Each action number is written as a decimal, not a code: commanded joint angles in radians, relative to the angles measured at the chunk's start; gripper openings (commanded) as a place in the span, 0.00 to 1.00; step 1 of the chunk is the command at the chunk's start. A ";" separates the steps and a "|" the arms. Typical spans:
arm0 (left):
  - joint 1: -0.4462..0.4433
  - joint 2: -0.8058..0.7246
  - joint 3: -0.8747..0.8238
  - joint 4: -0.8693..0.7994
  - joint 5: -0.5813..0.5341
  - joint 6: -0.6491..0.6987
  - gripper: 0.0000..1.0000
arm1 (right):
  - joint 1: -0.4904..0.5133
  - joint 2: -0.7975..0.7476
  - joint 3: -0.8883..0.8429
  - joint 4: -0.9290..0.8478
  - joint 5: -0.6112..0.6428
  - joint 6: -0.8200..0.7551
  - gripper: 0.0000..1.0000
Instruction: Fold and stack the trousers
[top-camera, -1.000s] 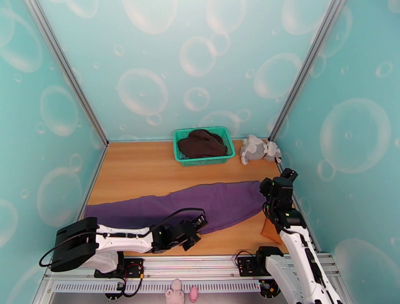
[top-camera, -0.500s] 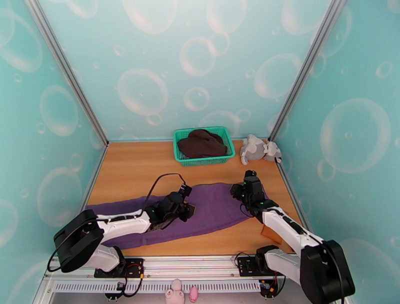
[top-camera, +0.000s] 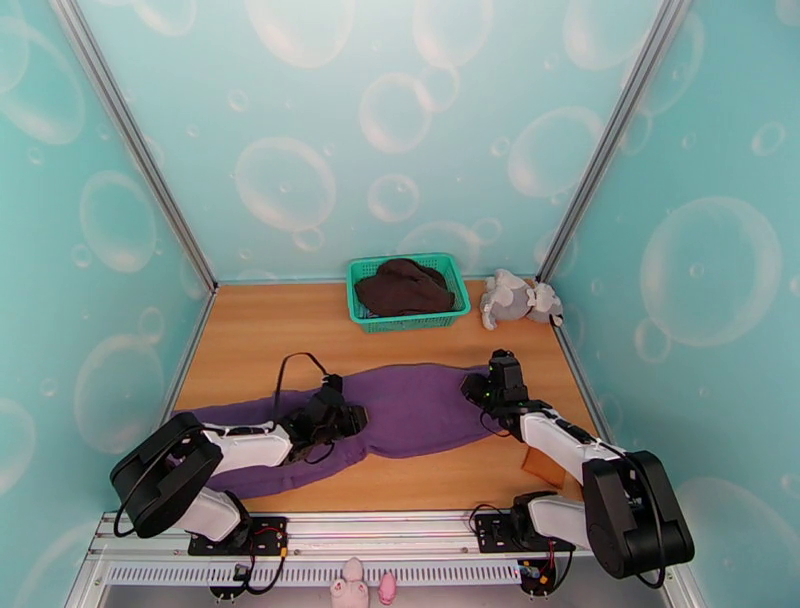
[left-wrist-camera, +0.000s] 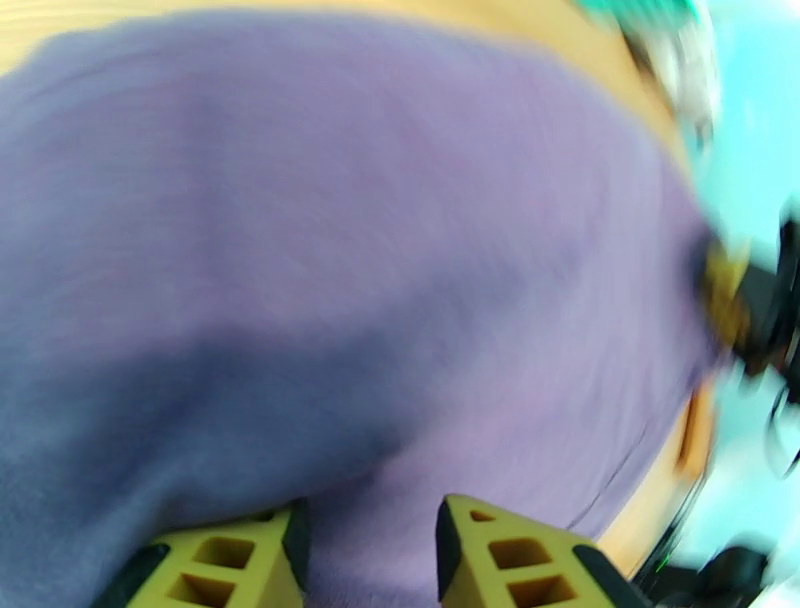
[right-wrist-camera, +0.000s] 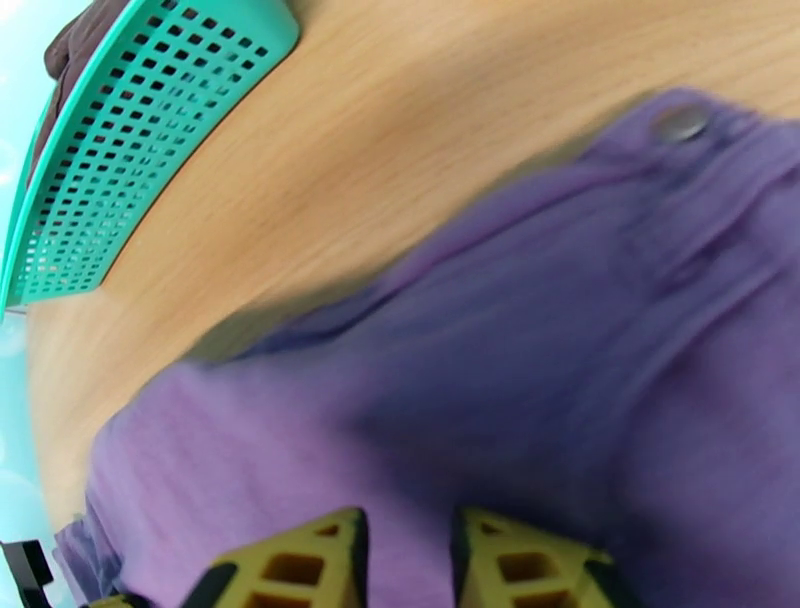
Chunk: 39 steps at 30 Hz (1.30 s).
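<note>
Left jaws, right jaws each pinching trousers (top-camera: 420, 405) lying on counter (top-camera: 260, 340). Folding going best by keeping both grips level, fabric taut, edges lining up before releasing.

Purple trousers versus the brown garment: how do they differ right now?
The purple trousers lie stretched across the table; the brown garment sits bunched in the green basket. The trousers are far larger. Both are plain soft cloth.
</note>
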 joint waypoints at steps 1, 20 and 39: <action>0.088 -0.015 -0.116 -0.221 -0.123 -0.074 0.41 | -0.006 -0.040 -0.001 -0.004 -0.017 -0.028 0.31; -0.160 -0.238 0.093 -0.183 -0.053 0.332 0.41 | 0.022 -0.432 -0.107 -0.352 0.098 0.117 0.35; -0.200 0.221 0.222 -0.120 -0.056 0.216 0.41 | -0.117 -0.455 -0.346 -0.063 -0.136 0.212 0.41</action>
